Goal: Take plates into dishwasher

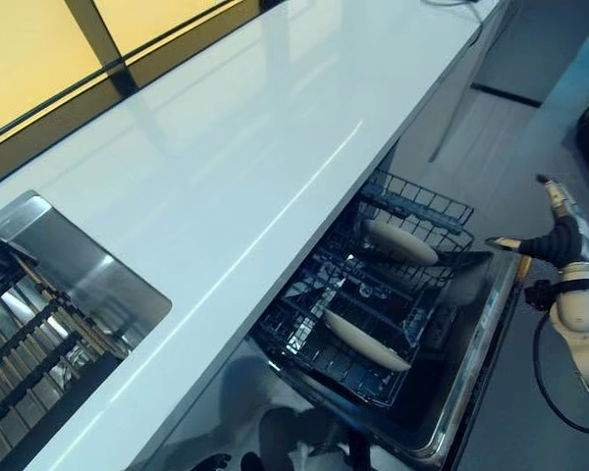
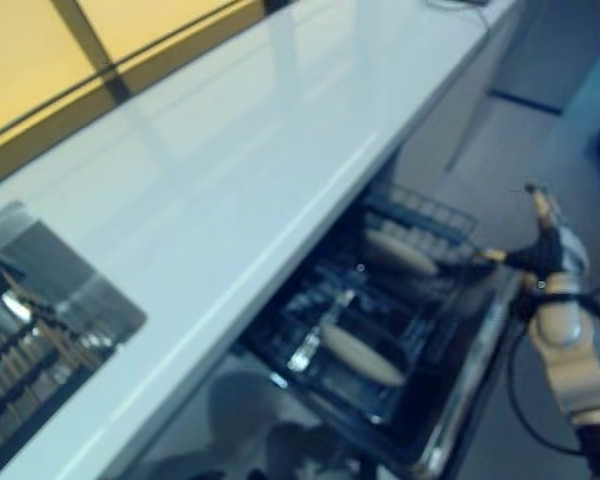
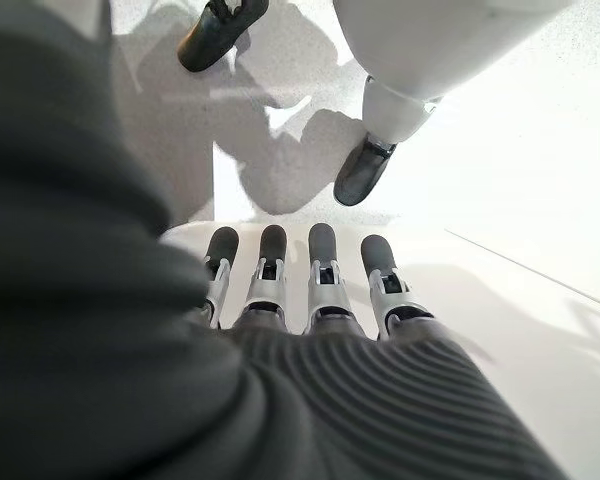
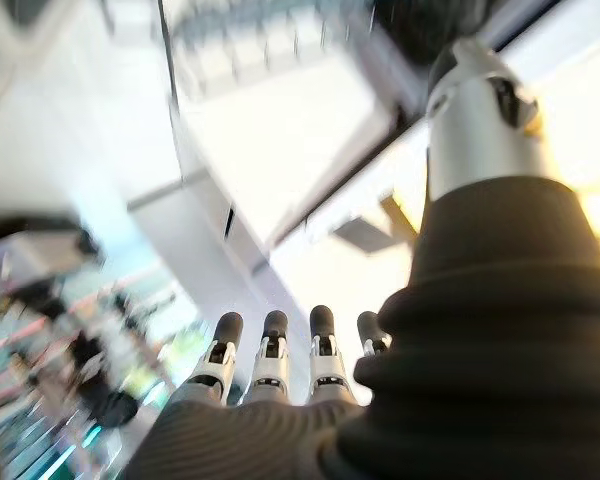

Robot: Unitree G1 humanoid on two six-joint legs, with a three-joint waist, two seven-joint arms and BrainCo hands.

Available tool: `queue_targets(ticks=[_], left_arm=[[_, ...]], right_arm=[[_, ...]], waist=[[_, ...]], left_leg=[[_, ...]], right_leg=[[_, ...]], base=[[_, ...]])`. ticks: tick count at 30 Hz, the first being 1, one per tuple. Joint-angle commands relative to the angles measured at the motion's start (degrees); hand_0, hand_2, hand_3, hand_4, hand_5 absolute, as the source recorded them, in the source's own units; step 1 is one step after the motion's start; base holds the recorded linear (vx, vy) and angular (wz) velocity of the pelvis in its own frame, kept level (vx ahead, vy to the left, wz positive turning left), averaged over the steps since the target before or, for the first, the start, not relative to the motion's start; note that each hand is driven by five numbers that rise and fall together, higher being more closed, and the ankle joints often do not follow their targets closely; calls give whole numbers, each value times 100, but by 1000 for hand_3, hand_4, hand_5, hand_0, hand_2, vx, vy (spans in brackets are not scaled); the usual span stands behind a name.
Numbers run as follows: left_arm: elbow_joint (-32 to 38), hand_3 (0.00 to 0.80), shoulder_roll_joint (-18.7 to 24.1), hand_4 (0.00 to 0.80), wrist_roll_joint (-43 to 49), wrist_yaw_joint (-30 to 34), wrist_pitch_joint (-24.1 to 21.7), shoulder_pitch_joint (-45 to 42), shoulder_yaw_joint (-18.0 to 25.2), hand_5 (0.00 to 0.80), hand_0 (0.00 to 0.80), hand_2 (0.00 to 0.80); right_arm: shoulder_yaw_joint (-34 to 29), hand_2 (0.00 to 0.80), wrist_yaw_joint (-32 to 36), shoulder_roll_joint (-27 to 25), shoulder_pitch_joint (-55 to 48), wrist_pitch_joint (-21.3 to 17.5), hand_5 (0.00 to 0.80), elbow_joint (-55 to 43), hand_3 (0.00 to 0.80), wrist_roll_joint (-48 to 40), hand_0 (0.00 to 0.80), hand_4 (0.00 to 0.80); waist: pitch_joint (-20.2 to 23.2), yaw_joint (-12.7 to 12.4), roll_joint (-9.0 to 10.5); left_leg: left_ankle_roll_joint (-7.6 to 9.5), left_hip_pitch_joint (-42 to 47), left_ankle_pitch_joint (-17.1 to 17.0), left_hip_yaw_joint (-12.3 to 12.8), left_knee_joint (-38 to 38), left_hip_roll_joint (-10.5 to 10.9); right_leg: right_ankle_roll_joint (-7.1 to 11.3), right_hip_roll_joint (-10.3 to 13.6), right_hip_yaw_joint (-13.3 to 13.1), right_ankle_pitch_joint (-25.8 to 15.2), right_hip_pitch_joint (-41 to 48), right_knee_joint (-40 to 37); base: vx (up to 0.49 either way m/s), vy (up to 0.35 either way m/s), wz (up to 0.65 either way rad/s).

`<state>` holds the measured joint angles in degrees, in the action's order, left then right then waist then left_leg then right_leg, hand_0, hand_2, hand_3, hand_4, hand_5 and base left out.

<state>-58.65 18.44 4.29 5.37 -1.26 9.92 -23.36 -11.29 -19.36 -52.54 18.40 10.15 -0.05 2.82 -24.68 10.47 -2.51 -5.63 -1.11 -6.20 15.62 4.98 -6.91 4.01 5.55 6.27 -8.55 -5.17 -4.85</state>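
Two cream plates stand on edge in the dishwasher's pulled-out dark wire rack [image 1: 419, 203]: one plate [image 1: 401, 241] toward the far end, the other plate [image 1: 365, 340] nearer me. My right hand [image 1: 564, 240] hangs to the right of the rack, past the far corner of the lowered door [image 1: 471, 339]. It holds nothing, and its fingers [image 4: 270, 350] are straight in the right wrist view. My left hand [image 3: 310, 290] shows only in the left wrist view, fingers straight over the pale floor, also without anything in it.
A long white countertop [image 1: 255, 167] runs above the dishwasher. At its left end is a steel sink [image 1: 98, 280] with a slatted drying rack [image 1: 29, 353] in it. Grey floor lies to the right of the door.
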Motion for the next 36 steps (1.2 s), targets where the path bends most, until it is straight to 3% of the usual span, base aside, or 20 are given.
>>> queue_targets(ticks=[1,9,14,17,27,36], left_arm=[[-455,0,-73,0,254,-57,-156,-298,156,0,0,0],[-687,0,-43,0,158,-110,-94,-319,85,0,0,0],[-701,0,61,0,48,-87,-44,-201,-74,0,0,0],[-624,0,80,0,22,-46,-33,-147,-209,0,0,0],[-304,0,-15,0,-91,20,-203,93,-617,0,0,0],[14,0,-24,0,-324,58,-119,429,-879,0,0,0]], right_arm=[[-360,0,-521,-74,-395,-438,0,-192,0,-856,0,0],[-785,0,-314,833,-928,-894,0,840,0,-3148,0,0],[-797,0,236,1244,-758,-873,0,1916,0,-5169,0,0],[-700,0,607,1408,-594,-883,0,2678,0,-5902,0,0],[-227,0,1115,1316,116,-678,0,3978,0,-6263,0,0],[182,0,1488,1351,548,-455,0,4669,0,-5780,0,0]], waist=[[794,109,220],[1091,294,190],[1079,288,31],[1004,243,-147],[587,179,-747],[170,210,-1080]], left_leg=[[103,141,439,88,-3,15],[128,382,574,321,2,72],[147,357,584,343,2,124],[141,269,539,253,2,167],[113,-143,355,59,2,324],[105,-409,279,17,2,453]], right_leg=[[66,-146,82,825,89,594],[161,-148,-158,702,272,334],[188,-92,-156,680,230,342],[183,-33,-92,696,178,386],[131,122,23,697,-222,544],[138,173,-47,601,-540,549]], base=[[77,36,-19],[61,14,-15],[-8,-6,-4],[-49,0,-2],[-94,48,3],[-87,50,-2]])
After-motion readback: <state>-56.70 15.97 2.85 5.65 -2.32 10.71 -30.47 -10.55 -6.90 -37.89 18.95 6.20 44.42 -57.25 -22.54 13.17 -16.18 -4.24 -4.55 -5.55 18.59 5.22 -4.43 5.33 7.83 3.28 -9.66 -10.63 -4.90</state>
